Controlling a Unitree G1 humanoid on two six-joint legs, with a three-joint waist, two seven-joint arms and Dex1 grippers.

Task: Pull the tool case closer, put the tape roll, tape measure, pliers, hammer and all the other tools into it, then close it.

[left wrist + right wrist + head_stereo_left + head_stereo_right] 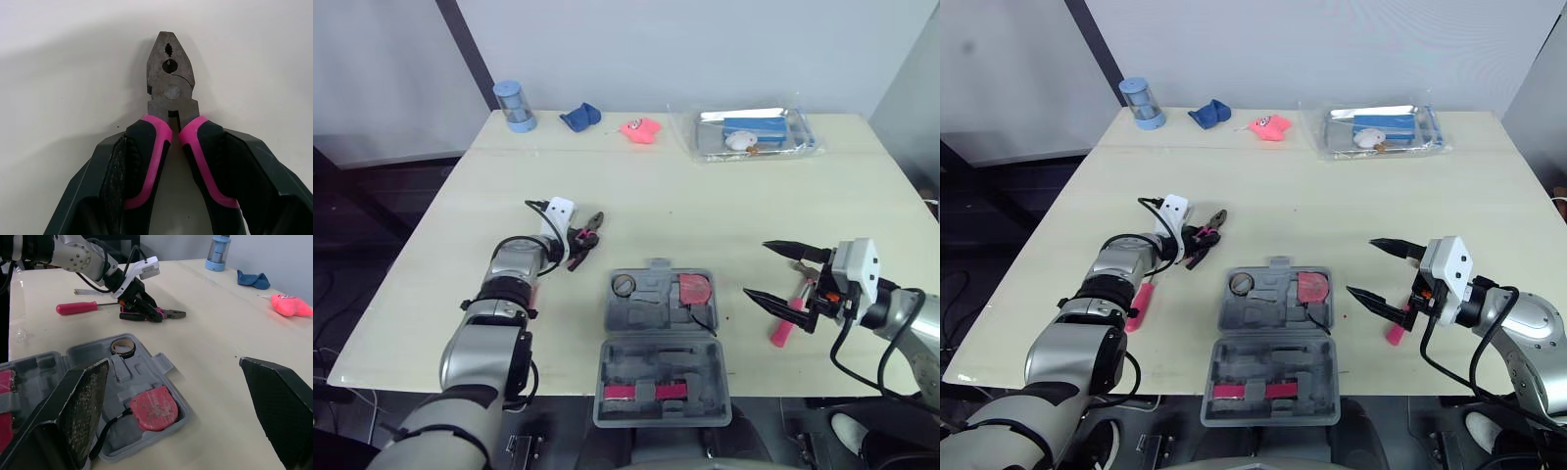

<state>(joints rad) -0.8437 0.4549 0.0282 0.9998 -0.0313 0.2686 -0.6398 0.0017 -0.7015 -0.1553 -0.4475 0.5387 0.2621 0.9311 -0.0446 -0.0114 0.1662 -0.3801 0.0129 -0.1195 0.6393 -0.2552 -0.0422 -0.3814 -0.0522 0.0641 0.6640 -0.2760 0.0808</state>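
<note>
Clamping the pink-and-black handles of the pliers [170,83] between its two fingers, the left hand [579,240] lay low on the tabletop [705,206]. The plier nose pointed away from the wrist, and the forearm stretched out nearly flat along the surface. The hold looked square on both handles, so the step in hand was probably the lift. It would go best as a straight rise before any swing, so the nose did not drag. Next would come a carry to the right and toward the robot, over the open tool case [646,304], with the pliers lowered along a free recess rather than dropped across the dividers. The case sat near the front edge, just beside the left hand's reach. The tape roll [624,285] and the tape measure [694,289] already lay in its far half. Beyond the case, the right hand [756,268] hovered with its fingers wide apart and nothing between them. It was raised high above a pink-handled tool [783,328] lying on the tabletop. A screwdriver [1137,304] rested beside the left forearm.
</note>
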